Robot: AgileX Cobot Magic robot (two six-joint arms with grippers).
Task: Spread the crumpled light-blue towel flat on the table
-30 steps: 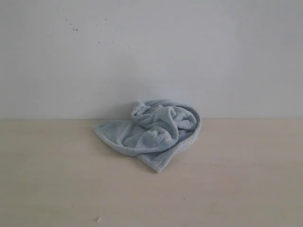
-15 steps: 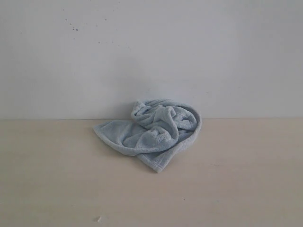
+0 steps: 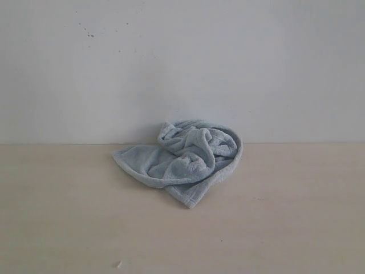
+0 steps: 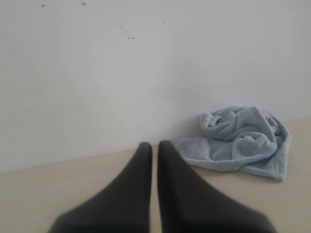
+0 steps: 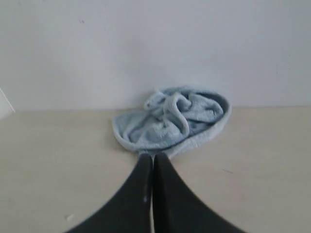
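The light-blue towel (image 3: 185,160) lies crumpled in a heap on the beige table (image 3: 68,217), close to the wall at the back centre. It also shows as a bunched pile in the left wrist view, the towel (image 4: 243,141), and in the right wrist view, the towel (image 5: 172,119). Neither arm appears in the exterior view. My left gripper (image 4: 154,145) is shut with nothing between its dark fingers, and stands apart from the towel. My right gripper (image 5: 153,156) is shut too, its tips well away from the towel; nothing is held.
A white wall (image 3: 182,63) rises right behind the towel along the table's back edge. A small pale speck (image 3: 118,264) lies on the table near the front left.
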